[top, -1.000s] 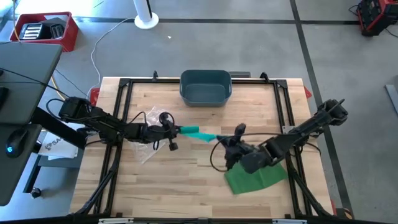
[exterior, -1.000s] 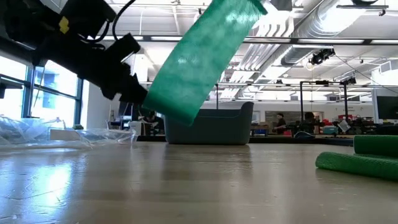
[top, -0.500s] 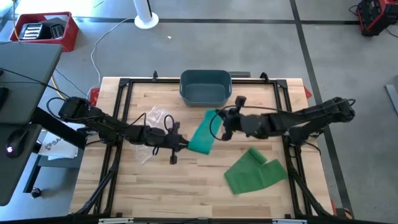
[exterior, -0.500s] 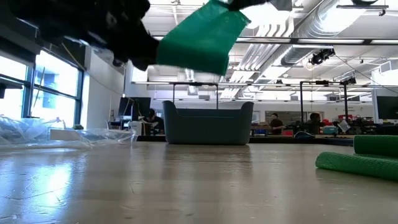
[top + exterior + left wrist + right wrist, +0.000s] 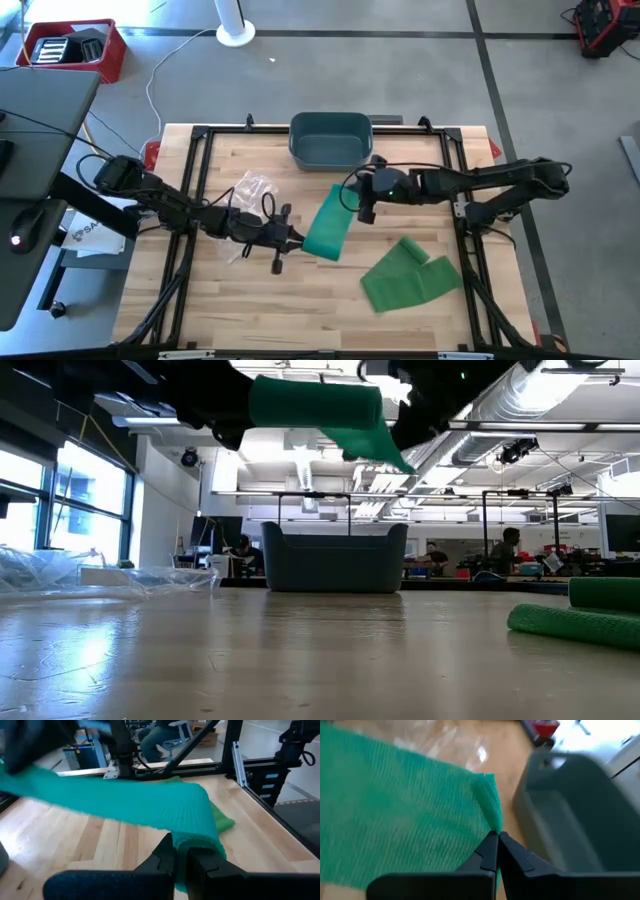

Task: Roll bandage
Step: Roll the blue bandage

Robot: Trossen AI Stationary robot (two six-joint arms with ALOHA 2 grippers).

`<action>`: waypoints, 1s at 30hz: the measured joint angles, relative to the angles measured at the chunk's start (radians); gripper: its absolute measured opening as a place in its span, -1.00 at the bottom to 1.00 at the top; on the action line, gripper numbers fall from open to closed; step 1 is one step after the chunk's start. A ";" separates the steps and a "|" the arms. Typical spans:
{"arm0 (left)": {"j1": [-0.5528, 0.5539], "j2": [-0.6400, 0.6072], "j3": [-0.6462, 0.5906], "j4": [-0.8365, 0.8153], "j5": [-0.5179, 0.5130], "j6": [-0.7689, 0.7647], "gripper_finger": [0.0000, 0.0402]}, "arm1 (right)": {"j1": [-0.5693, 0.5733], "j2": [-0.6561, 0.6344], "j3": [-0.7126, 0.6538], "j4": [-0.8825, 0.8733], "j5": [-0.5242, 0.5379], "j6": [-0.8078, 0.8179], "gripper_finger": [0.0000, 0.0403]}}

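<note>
A teal-green bandage strip point(image 5: 327, 222) hangs in the air over the table's middle, spread flat between my two grippers. In the low view the strip point(image 5: 318, 415) lies almost level, high above the wood. My left gripper point(image 5: 299, 243) is shut on its near end, and my right gripper point(image 5: 352, 199) is shut on its far end. A second, lighter green bandage point(image 5: 409, 276) lies crumpled on the table at the near right. My left gripper pinches the strip's near end where it curls into a loose roll point(image 5: 196, 843) between its two fingers. It comes nearly level from the table's left. The strip runs away from the fingers, clear of the table. My right gripper pinches the far end at a gathered edge point(image 5: 491, 818) between its two fingertips. It slants down from the table's right. The strip spreads flat from there, clear of the table.
A grey bin point(image 5: 331, 140) stands at the far middle edge, just beyond my right gripper. Crumpled clear plastic wrap point(image 5: 250, 189) lies on the left part of the table, behind my left arm. Bare wood lies under the strip and along the near edge.
My right gripper has swung from near the crumpled bandage toward the far edge and rolled about its axis. My left gripper has gone up and toward the near edge. The strip, a narrow slanting twisted band before, is now spread wide and almost level, higher above the table.
</note>
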 joint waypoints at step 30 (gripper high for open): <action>-0.099 0.000 0.000 0.136 0.000 -0.082 -0.95 | 0.132 0.308 -0.075 0.309 -0.436 0.211 -0.39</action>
